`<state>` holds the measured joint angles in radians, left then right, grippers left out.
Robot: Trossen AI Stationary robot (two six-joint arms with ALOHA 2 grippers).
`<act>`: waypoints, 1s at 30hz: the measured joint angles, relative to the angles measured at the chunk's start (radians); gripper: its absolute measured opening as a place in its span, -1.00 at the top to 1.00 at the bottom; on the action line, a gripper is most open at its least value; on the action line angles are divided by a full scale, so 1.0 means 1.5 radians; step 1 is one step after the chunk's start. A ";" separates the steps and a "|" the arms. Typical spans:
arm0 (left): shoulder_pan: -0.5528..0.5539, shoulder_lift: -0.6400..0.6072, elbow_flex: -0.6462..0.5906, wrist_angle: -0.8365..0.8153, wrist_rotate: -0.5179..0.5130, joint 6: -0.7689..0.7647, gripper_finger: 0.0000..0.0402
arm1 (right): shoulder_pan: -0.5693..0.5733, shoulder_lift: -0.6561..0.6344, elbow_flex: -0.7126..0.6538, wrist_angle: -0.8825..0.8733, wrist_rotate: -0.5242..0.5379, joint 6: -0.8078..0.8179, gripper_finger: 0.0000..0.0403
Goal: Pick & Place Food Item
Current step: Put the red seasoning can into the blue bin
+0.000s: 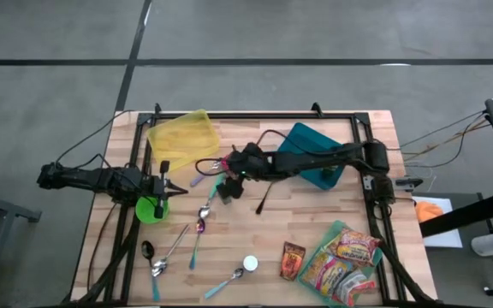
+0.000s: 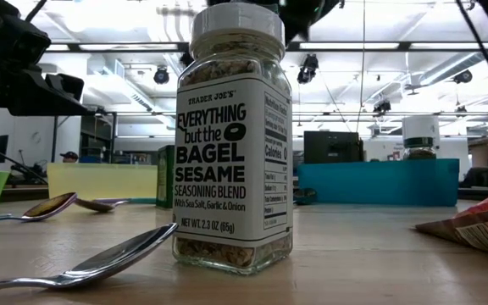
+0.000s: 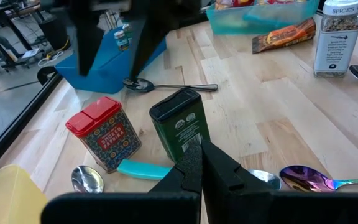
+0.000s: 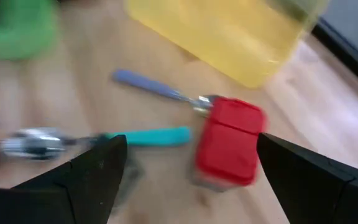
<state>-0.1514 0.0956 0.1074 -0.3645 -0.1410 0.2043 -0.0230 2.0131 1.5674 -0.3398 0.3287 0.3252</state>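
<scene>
Closest to the front edge of the worktop [image 1: 315, 224] stands a glass jar of bagel seasoning [image 2: 232, 135] with a white cap, upright, with a steel spoon [image 2: 83, 267] lying just beside it. Off to the right front sits a teal tray [image 1: 345, 262] packed with snack packets, and a small reddish packet [image 1: 293, 260] lies flat on the wood next to it. Farther in, several spoons are scattered on the left half, one with a purple iridescent bowl [image 3: 304, 178]. Past them, near the middle, a red spice tin [image 3: 104, 133] and a dark green tin [image 3: 182, 123] stand upright side by side, close but apart, with a teal-handled utensil [image 3: 145, 169] lying at their feet. The right gripper [image 4: 191, 163] hovers over the red tin with its fingers spread wide, the tin between them and not pinched. The left gripper [image 3: 202, 163] waits at the left side by a green cup [image 1: 150, 208], its fingers pressed together on nothing. At the back lie a yellow tray [image 1: 183, 135] and a blue bin [image 1: 314, 152].
</scene>
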 joint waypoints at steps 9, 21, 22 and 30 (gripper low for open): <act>0.000 0.000 0.000 0.000 0.000 0.000 1.00 | -0.016 0.099 0.113 -0.039 0.099 0.023 -0.77; 0.000 0.000 0.000 0.000 0.000 0.000 1.00 | -0.046 0.200 0.317 -0.267 0.093 0.061 -0.77; 0.000 0.000 0.000 0.000 0.000 0.000 1.00 | -0.046 0.203 0.322 -0.276 0.092 0.065 -0.77; 0.000 0.000 0.000 0.000 0.000 0.000 1.00 | -0.047 0.209 0.324 -0.282 0.092 0.069 -0.77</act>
<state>-0.1515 0.0956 0.1074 -0.3645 -0.1410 0.2043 -0.0929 2.3273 2.0529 -0.7626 0.4661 0.4282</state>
